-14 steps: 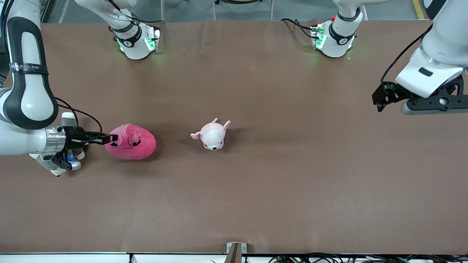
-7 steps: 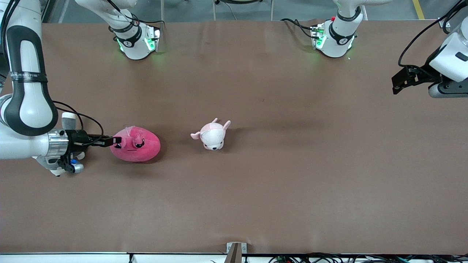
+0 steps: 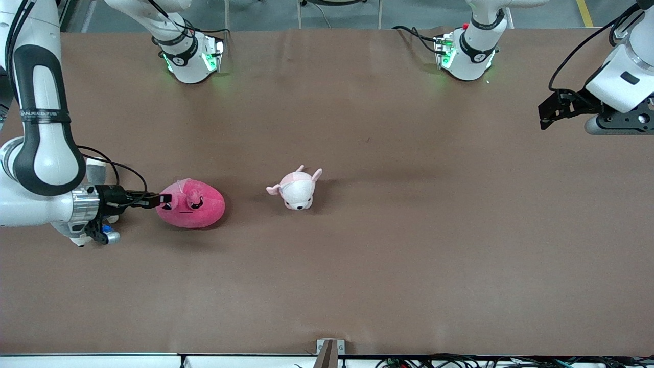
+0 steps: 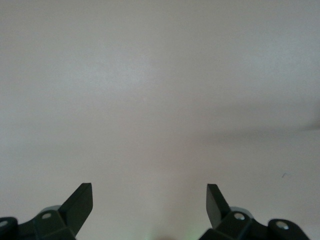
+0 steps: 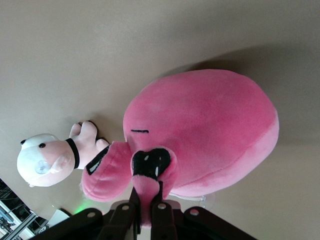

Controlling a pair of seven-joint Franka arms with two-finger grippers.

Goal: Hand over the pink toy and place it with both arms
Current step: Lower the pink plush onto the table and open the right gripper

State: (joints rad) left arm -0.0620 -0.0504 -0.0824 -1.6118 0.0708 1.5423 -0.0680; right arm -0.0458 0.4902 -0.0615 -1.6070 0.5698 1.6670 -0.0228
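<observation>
One pink toy (image 3: 191,210), slightly shifted.

pink toy (image 3: 191,207): hot pink, black eyes | puppy plush (image 3: 296,189): pale pink-white | table (image 3: 409,245): brown

You are looking at a flat, matte brown worktop (image 3: 388,255) under even lighting. Grey floor (image 3: 347,13) shows along its base-side edge. A small metal bracket (image 3: 327,350) and loose cables (image 3: 460,361) sit at the camera-side edge.
</observation>
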